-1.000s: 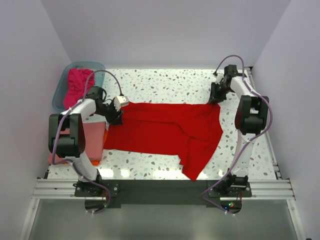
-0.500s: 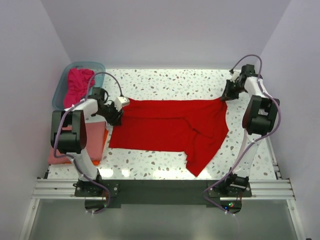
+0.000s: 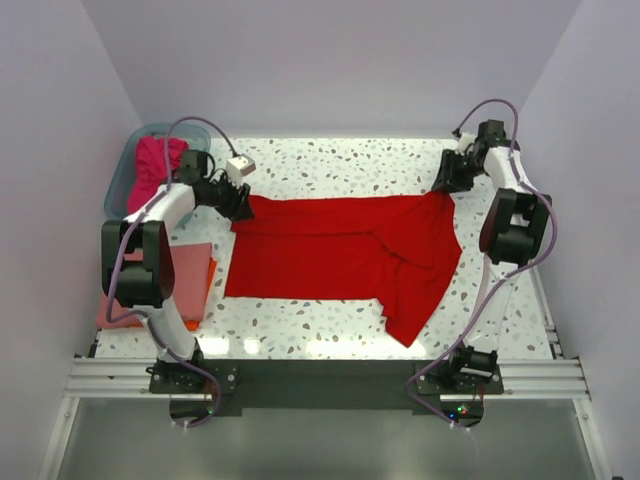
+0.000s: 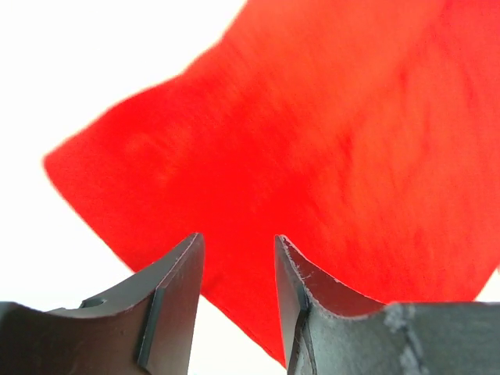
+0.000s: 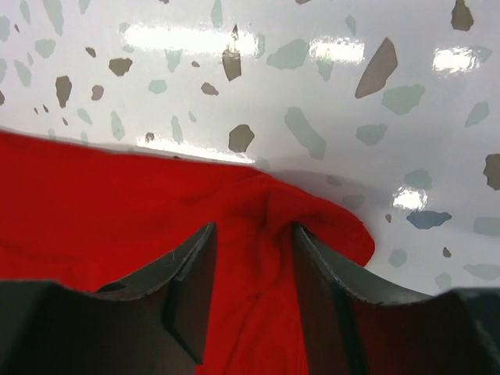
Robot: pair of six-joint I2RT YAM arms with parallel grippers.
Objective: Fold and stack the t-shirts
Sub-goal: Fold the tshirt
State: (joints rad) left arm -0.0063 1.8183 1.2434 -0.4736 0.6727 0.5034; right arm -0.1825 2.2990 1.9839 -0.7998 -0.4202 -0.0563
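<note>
Four t-shirts, by my count. One bright red cotton t-shirt [image 3: 340,245] lies opened out on the white, grey-flecked terrazzo table [image 3: 340,165]. One magenta-pink t-shirt [image 3: 155,165] is heaped in the single translucent teal plastic tub [image 3: 118,185] at the far-left corner. One salmon-pink t-shirt [image 3: 192,280], folded into a flat rectangle, sits at the near left on top of one orange t-shirt [image 3: 208,280], of which only an edge shows.

The red shirt's long axis runs left to right across the middle of the table. At its right end a flap slants down toward the near edge and tapers to a point. I cannot tell which end is the collar.

There are two arms, one at each far corner of the shirt. The left gripper [image 3: 243,207] [image 4: 238,242] is at the far-left corner, its fingers parted with smooth cloth showing through the gap and nothing pinched. The right gripper [image 3: 444,189] [image 5: 254,230] is at the far-right corner. Its fingers also stand apart, either side of a small puckered ridge of red cloth lying on the table.
</note>
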